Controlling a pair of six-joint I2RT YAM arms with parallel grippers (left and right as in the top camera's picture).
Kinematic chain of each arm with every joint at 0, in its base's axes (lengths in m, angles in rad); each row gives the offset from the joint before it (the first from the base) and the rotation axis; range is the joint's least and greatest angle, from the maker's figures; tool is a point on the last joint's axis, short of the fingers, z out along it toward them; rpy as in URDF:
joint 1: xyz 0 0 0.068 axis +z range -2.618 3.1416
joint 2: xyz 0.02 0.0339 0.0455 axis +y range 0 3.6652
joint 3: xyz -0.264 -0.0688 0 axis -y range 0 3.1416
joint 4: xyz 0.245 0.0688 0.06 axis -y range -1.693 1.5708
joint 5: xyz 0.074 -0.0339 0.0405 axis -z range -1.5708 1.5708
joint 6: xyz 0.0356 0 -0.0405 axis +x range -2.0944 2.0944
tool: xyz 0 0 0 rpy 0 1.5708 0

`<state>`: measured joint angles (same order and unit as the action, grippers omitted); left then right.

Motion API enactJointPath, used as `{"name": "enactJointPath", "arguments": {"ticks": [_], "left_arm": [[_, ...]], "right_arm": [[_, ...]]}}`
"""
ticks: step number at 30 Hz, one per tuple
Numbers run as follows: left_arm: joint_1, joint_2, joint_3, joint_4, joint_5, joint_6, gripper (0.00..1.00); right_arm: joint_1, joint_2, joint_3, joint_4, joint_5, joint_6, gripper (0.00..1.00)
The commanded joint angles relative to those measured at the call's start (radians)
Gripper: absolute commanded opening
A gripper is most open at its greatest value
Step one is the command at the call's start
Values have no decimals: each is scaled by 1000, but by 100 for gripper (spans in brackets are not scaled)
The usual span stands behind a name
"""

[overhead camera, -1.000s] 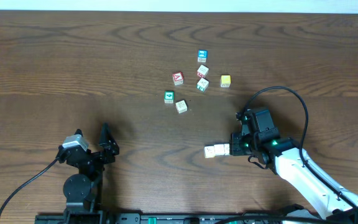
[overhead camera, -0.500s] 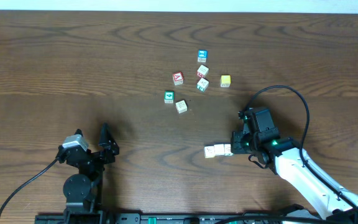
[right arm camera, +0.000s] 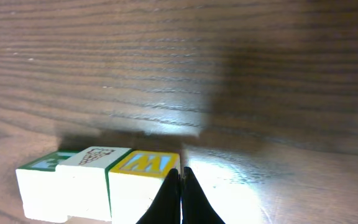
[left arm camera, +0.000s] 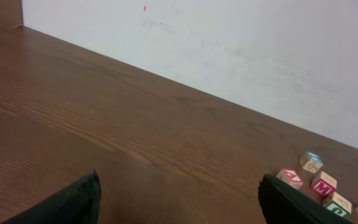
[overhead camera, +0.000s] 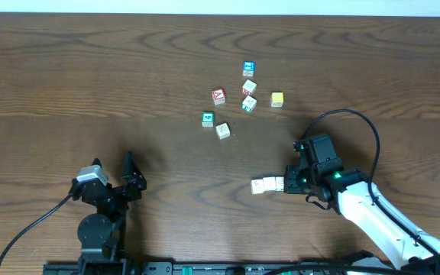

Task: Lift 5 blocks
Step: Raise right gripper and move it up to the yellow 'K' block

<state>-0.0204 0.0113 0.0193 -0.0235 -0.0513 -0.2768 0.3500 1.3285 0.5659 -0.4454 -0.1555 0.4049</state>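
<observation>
- Three blocks lie side by side on the table, touching each other, directly in front of the right gripper.
- Right gripper: its jaws are pressed fully together with nothing between them. The tip sits low on the wood and meets the outer edge of the nearest block of the row.
- In the right wrist view the closed fingertips stand against the near corner of the block with a yellow-printed top. Its neighbour, showing a pale printed face and a green one, sits on the far side of it, further left of the jaws.
- Left gripper: its jaws are spread wide and hold nothing. In its wrist view the two dark fingers have only bare wood between them.
- Seven more blocks sit in a loose cluster, none touching either gripper. They are well apart from the right jaws and off to their side. From the left jaws they lie far ahead and to the right, past the right-hand finger.
- In that cluster the yellow block is the one nearest the right jaws.
- Three cream blocks are spread through the cluster: one beside the yellow block, one just beyond that, and one at the edge of the cluster closest to the left jaws.
- A red block, a green block and a blue block are mixed in with them. The blue one is farthest from both pairs of jaws.
</observation>
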Motion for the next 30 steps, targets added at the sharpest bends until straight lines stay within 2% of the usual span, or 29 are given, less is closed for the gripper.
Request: {"name": "enactJointPath", "arguments": {"ticks": [1,11,17,21,23,26,30], "left_arm": [[3,0,-15,-46,-16,6,81],[3,0,-15,-46,-16,6,81],[3,0,-15,-46,-16,6,81],[3,0,-15,-46,-16,6,81],[3,0,-15,-46,-16,6,81],[3,0,-15,-46,-16,6,81],[3,0,-15,-46,-16,6,81]], "right_arm": [[19,5,-1,0,-38,-28,1],[23,5,-1,-9,-81,-47,1],[21,5,1,-9,84,26,1],[2,5,29,0,156,26,4],[-12,5,63,0,158,-2,8],[-23,5,135,-4,158,-48,25],[-23,28,265,-63,159,-87,37]]}}
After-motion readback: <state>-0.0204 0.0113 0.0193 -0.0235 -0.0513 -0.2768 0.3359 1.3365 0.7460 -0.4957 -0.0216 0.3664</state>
